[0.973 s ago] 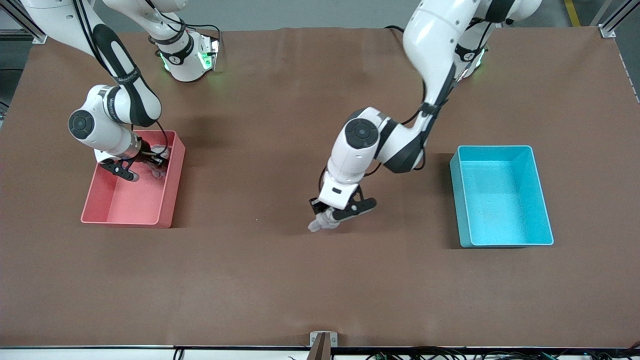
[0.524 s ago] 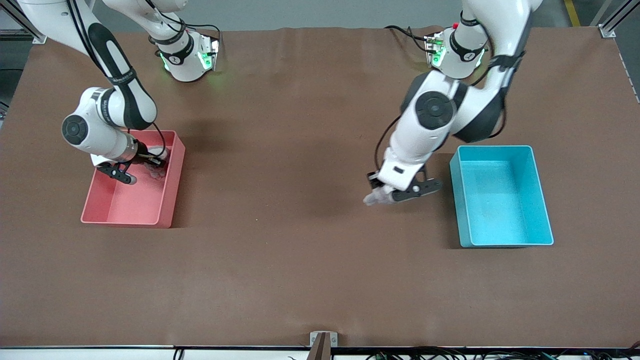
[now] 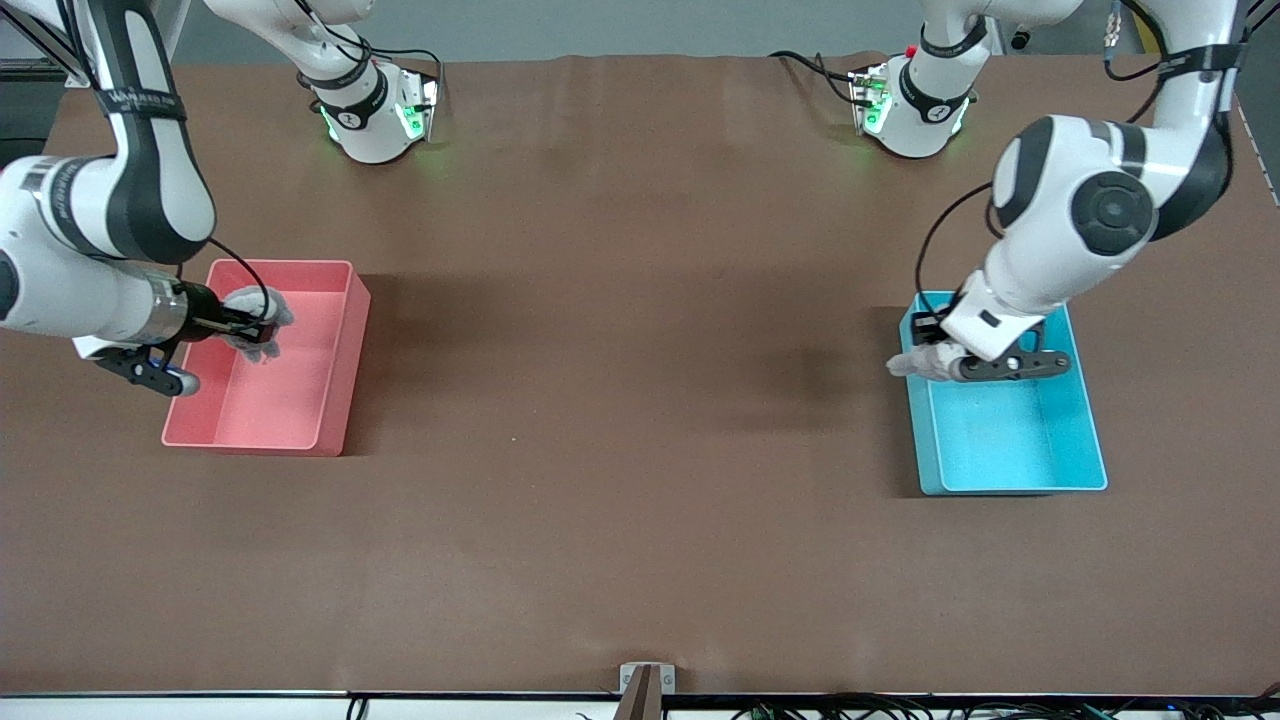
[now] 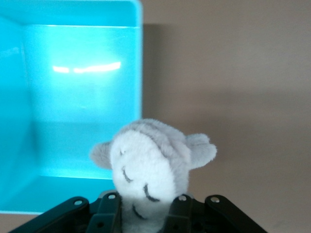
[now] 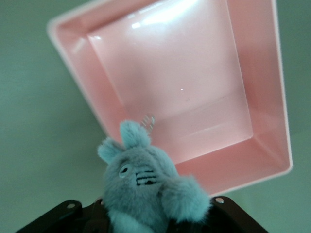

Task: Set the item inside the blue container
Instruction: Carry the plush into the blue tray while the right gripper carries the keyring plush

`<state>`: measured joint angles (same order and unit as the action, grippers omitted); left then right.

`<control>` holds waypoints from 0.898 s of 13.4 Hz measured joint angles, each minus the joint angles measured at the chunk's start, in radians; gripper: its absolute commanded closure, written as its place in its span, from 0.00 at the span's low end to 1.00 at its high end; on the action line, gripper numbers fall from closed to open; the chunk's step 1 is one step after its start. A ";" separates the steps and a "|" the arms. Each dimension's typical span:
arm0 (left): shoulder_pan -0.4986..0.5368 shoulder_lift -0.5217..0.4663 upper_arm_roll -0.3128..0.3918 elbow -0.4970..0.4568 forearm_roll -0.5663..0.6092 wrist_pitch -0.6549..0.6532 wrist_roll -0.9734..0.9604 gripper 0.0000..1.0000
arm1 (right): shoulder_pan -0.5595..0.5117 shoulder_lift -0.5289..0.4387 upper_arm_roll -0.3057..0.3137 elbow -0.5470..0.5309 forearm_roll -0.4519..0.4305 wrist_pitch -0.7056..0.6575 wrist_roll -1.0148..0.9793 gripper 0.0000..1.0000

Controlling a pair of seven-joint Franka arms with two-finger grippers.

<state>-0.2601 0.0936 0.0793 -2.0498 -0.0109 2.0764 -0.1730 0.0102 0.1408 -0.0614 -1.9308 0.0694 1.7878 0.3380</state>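
On the brown table [image 3: 640, 500], the cyan-blue rectangular plastic bin [image 3: 1085, 440] is sitting toward the left arm's end. Over its rim, the left gripper [image 3: 945, 365] is clenching a grey-and-white plush toy [image 4: 150, 165]. The right gripper [image 3: 240, 330], over the pink rectangular plastic bin [image 3: 330, 400], is grasping a blue-grey furry plush [image 5: 146, 189]. No writing is legible.

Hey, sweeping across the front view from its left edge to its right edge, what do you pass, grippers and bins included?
right gripper holding a grey plush toy → pink bin → bare brown table → sheep plush held by the left gripper → blue container
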 measured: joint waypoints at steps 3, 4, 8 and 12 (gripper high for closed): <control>0.119 0.021 0.000 -0.023 0.053 0.004 0.158 0.85 | 0.139 0.004 0.006 0.042 0.031 0.001 0.221 0.97; 0.146 0.038 0.000 -0.024 0.074 0.013 0.185 0.84 | 0.203 0.012 0.010 0.044 0.055 0.029 0.320 0.97; 0.196 0.146 -0.001 -0.026 0.094 0.100 0.241 0.84 | 0.448 0.127 0.015 0.080 0.089 0.231 0.698 0.97; 0.238 0.229 -0.002 -0.027 0.096 0.157 0.275 0.81 | 0.605 0.377 0.014 0.284 0.088 0.319 0.969 0.97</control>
<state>-0.0220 0.3222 0.0771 -2.0769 0.0850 2.2329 0.1015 0.6148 0.5176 -0.0477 -1.6465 0.1576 2.1071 1.3075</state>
